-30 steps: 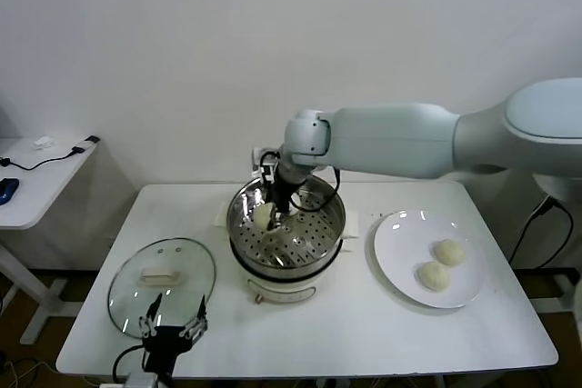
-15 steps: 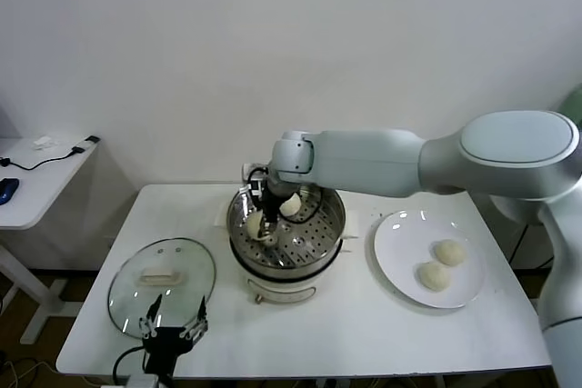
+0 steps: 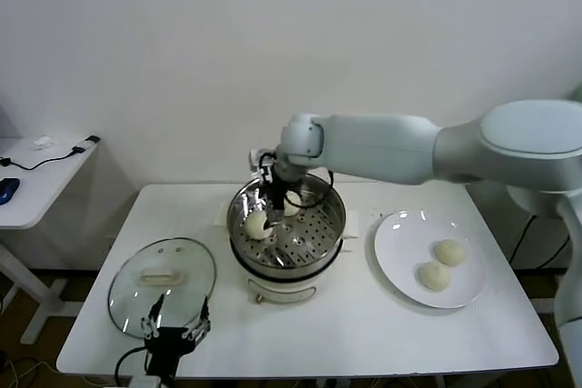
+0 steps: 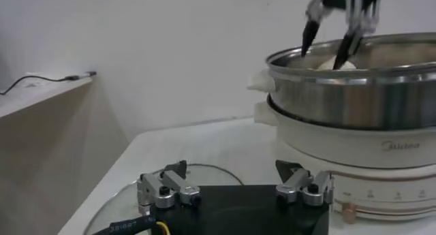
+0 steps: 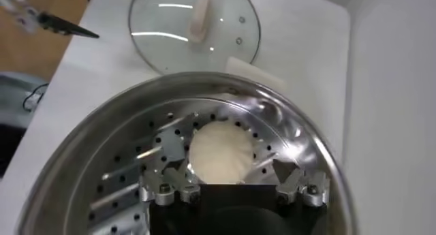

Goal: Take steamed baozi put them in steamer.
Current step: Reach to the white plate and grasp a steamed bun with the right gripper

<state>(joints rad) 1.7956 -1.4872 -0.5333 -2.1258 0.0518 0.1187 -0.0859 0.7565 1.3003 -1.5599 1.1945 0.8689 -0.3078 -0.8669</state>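
A white table holds a steamer (image 3: 286,235), a round shiny steel pot on a cream-white electric base, with a flat steel tray full of small holes set inside it. The right gripper (image 3: 275,205) reaches down into the pot from the right, its jaws spread apart and holding nothing. Directly under it, in the right wrist view, one bun (image 5: 221,152) lies on the holed tray, round, smooth and cream-white, sitting free between the open fingertips; it looks to have been set there so steam can rise through the holes beneath it. A second bun (image 3: 290,208) seems to lie just behind the gripper in the pot, partly hidden. Two more buns (image 3: 441,263) wait side by side on a flat white plate (image 3: 397,227) on the table to the right of the steamer, close enough for the same arm to fetch. The glass lid (image 3: 162,275), round and clear with a cream handle, lies flat on the table to the left, leaving the pot open for loading. The left gripper (image 3: 172,328) is parked low at the table's near edge, over the lid's rim, jaws open and empty. By the look of it, half the task is done.
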